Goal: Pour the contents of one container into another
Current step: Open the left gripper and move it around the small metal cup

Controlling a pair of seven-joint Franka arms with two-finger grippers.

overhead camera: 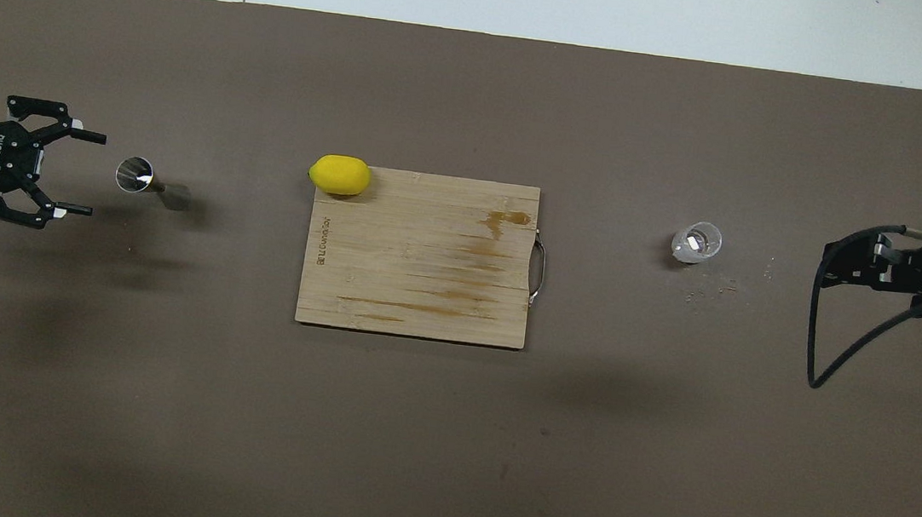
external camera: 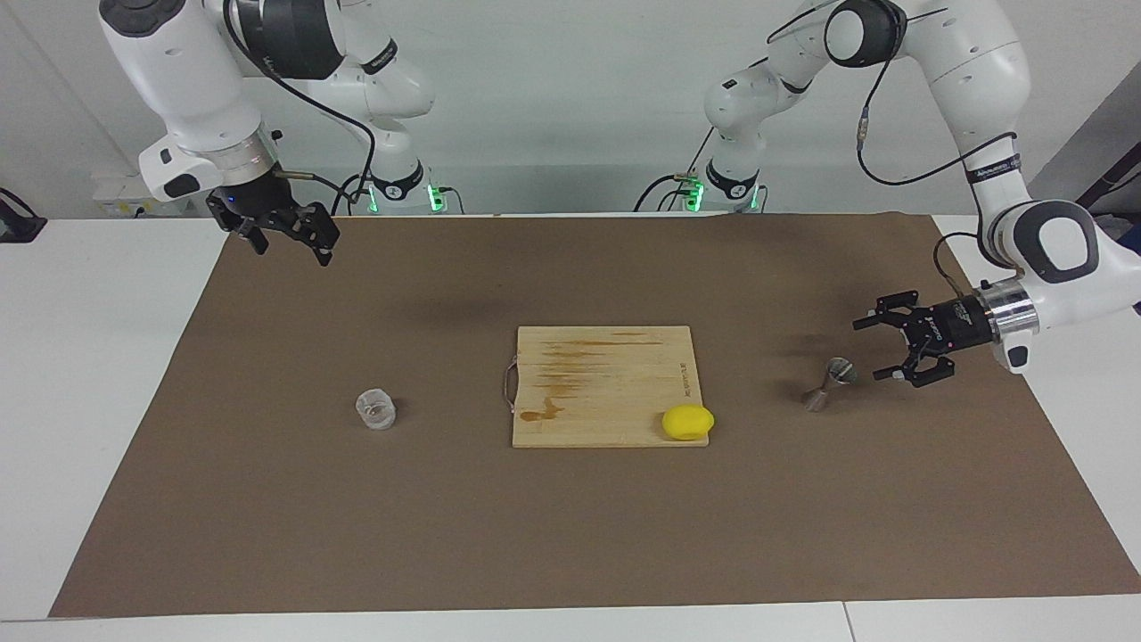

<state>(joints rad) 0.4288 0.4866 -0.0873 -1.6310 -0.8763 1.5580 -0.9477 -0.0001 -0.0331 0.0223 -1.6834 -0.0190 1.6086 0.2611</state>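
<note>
Left gripper (external camera: 875, 349) open and empty beside jigger (external camera: 829, 382) near mat's (external camera: 267, 499) left-arm edge; right gripper (external camera: 290, 241) open, empty, half cut off overhead, high above mat's right-arm edge, cup (external camera: 375, 409) well apart.

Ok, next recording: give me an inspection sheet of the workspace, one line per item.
Surface: brown mat on a white table; small specks near the cup.
Job's things: clear cup upright toward the right arm's end; metal jigger upright toward the left arm's end.
Clutter: stained cutting board mid-mat, lemon on its corner.
Grippers: left gripper beside the jigger, jaws open, apart; right gripper raised, empty, jaws open.
Cables: black leads along both arms.
Surroundings: dark device on the table off the mat.
</note>
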